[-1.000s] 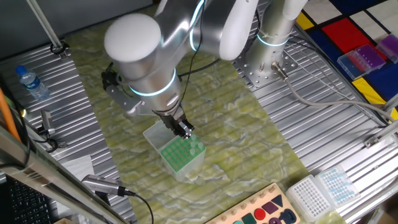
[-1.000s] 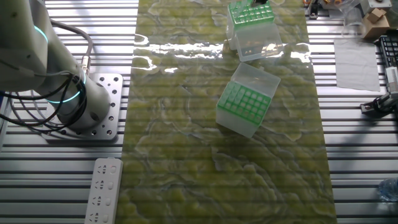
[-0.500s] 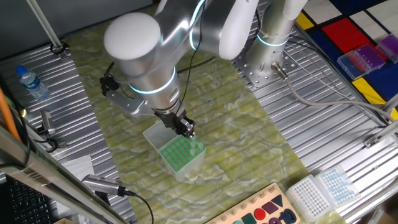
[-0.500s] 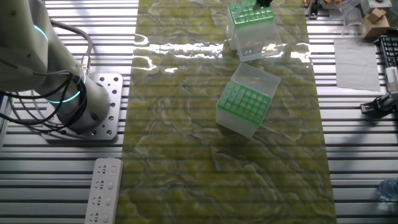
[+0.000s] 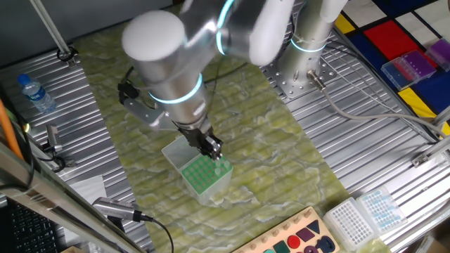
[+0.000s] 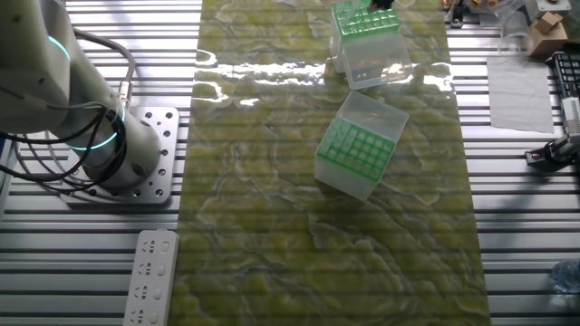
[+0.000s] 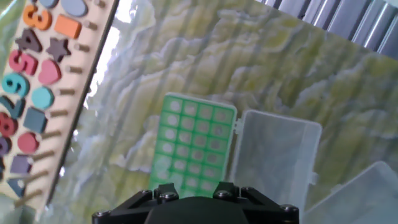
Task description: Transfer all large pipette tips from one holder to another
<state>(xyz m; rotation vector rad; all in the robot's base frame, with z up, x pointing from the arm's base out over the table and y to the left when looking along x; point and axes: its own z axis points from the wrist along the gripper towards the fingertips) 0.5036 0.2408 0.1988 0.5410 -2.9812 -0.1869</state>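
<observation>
Large pipette tips (image 5: 221, 167) sit few and pale at the right edge of the green holder (image 5: 202, 173); the second green holder (image 6: 355, 157) lies mid-worktop, apparently empty. End effector (image 5: 213, 147) hangs just over the tips, fingers partly open. Judged: picking step; next needs a straight descent onto one tip.
</observation>
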